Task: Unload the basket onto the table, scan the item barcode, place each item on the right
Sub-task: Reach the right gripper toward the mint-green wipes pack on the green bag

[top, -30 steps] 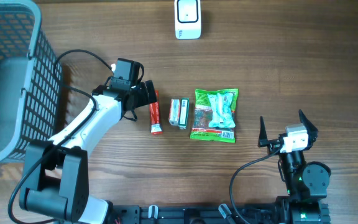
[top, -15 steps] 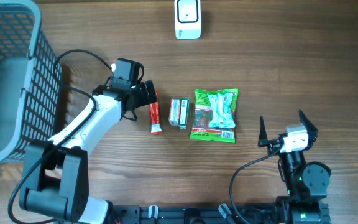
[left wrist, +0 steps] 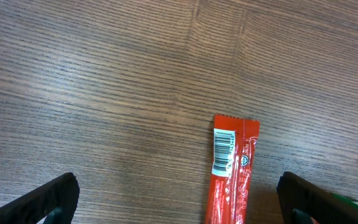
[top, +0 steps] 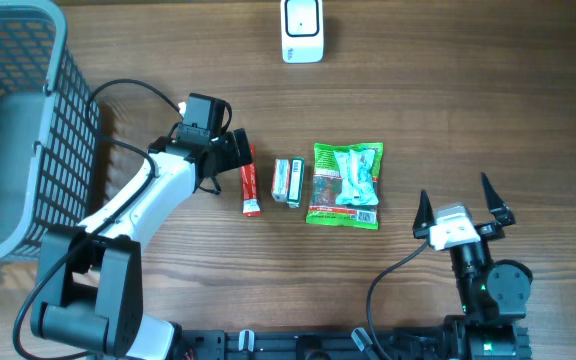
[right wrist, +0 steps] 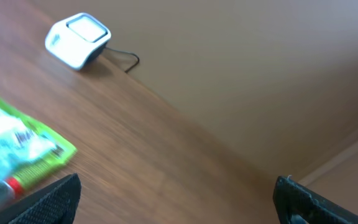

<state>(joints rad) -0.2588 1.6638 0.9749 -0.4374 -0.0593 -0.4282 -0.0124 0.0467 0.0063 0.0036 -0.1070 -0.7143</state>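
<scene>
Left gripper (left wrist: 176, 198) spread, red packet (left wrist: 230, 180) — between fingers (left wrist: 55, 196)

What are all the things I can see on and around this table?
table: 1, brown wood, under everything
basket: 1, grey, far left corner
scanner: 1, white, far edge, centre
stick packet: 1, red, left end of the middle row
small packs: apparently 2, side by side, mid-row
snack bag: 1, green, right end of the row
left end effector: 1, black, open, at the stick packet's far end
right end effector: 1, black, open, empty, near right
</scene>
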